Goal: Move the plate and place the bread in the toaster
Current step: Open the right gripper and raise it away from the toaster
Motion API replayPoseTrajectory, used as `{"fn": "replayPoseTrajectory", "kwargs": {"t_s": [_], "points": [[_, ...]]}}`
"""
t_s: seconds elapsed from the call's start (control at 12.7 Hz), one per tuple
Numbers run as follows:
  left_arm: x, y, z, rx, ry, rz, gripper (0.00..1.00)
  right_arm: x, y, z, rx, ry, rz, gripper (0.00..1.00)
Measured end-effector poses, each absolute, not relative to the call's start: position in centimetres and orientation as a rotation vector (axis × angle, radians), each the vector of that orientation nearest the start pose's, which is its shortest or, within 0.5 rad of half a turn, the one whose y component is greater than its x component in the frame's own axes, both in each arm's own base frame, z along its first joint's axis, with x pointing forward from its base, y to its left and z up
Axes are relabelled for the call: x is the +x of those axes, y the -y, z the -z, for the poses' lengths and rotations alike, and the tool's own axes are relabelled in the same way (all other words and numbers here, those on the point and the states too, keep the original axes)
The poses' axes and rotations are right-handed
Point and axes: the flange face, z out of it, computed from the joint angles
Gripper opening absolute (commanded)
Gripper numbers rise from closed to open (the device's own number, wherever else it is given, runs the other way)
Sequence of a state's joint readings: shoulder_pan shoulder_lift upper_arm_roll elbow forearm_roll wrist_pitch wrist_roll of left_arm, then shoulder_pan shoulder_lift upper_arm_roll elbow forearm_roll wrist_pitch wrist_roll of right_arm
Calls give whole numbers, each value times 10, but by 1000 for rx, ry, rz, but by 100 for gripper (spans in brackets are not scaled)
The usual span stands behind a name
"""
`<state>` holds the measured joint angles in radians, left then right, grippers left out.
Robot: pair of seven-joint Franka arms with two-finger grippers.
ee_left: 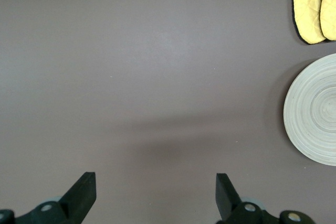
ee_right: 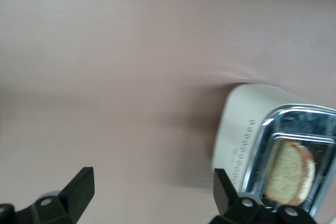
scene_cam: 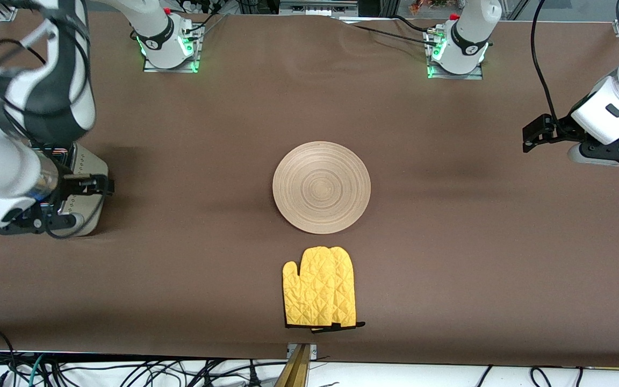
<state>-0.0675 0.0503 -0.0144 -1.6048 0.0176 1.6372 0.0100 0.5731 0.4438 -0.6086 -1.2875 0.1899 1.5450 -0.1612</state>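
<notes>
The light-wood plate [scene_cam: 321, 187] lies bare in the middle of the table and also shows at the edge of the left wrist view, plate [ee_left: 315, 111]. The cream toaster [scene_cam: 88, 172] stands at the right arm's end, partly hidden by that arm. In the right wrist view the bread [ee_right: 290, 172] stands in a chrome slot of the toaster [ee_right: 239, 129]. My right gripper [ee_right: 154, 179] is open and empty, up beside the toaster. My left gripper [ee_left: 156, 182] waits open over bare cloth at the left arm's end.
A yellow quilted oven mitt [scene_cam: 320, 287] lies flat on the brown tablecloth [scene_cam: 449, 258], nearer to the front camera than the plate. Cables hang along the table's front edge [scene_cam: 127, 371].
</notes>
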Motion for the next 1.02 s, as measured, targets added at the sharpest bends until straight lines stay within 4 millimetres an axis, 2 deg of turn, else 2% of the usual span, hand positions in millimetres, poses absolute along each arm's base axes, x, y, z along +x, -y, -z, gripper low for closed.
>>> {"fn": "replayPoseTrajectory", "kwargs": {"t_s": [0.24, 0.39, 0.47, 0.63, 0.86, 1.02], "points": [[571, 45, -585, -3120, -146, -36, 100, 615, -91, -589, -3092, 314, -166, 100], [571, 45, -585, -3120, -146, -37, 100, 591, -86, -626, -3053, 338, -143, 100], [571, 45, -586, -3120, -146, -37, 100, 583, -80, -637, -3053, 339, -144, 100], [571, 45, -586, -3120, -146, -38, 100, 569, -78, -645, -3071, 379, -147, 100], [571, 45, -585, -3120, -146, -41, 100, 558, -87, -637, -3093, 445, -164, 100], [571, 46, -585, -3120, -148, -45, 100, 552, -92, -635, -3118, 408, -164, 100]]}}
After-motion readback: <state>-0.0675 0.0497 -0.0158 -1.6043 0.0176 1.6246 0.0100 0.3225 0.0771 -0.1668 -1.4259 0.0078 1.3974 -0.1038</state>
